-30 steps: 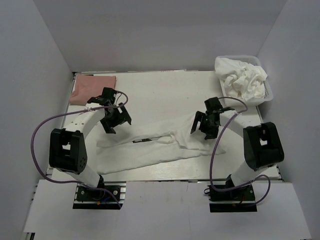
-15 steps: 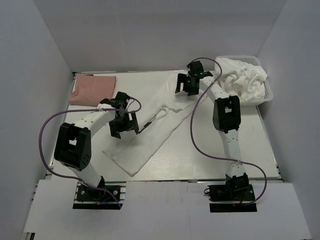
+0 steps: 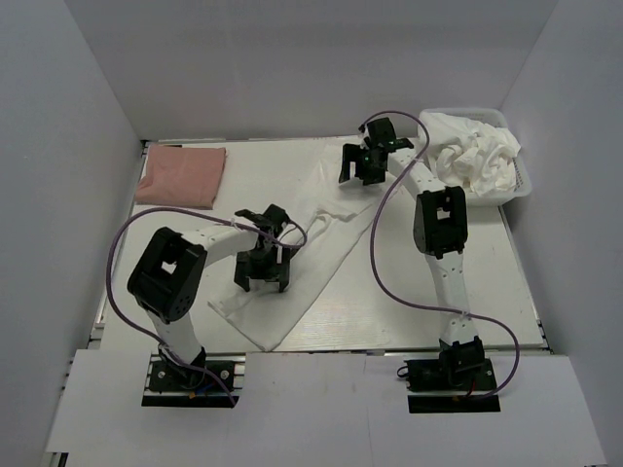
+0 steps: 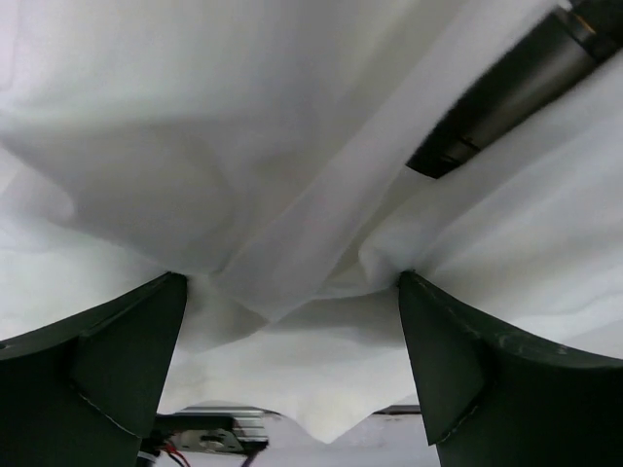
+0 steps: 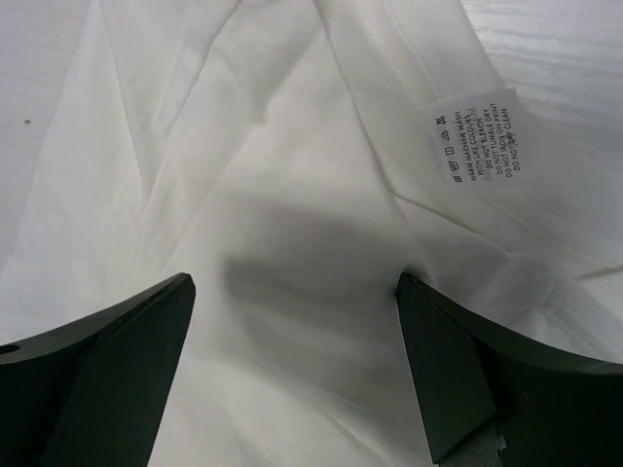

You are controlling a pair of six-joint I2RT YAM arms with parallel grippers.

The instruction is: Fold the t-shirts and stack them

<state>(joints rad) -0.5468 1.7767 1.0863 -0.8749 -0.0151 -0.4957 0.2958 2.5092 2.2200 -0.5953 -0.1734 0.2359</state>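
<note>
The left claw (image 4: 292, 284) is seen spread wide, with a bunched ridge of the white shirt (image 3: 313, 255) lying between its fingers and touching both, yet nothing is pinched. The right claw (image 5: 295, 284) is likewise spread and held just above the far end of the same shirt, near the care label (image 5: 477, 146). The shirt is laid as a long crumpled band slanting across the table (image 3: 501, 282) from near left to far middle. Thin, light, limp cloth is to be expected: it will likely sag and slide, so a hem or seam edge is judged the best hold. A folded pink shirt (image 3: 182, 175) is set far left, and more white shirts (image 3: 477, 151) are heaped in the basket (image 3: 527, 187) far right.
</note>
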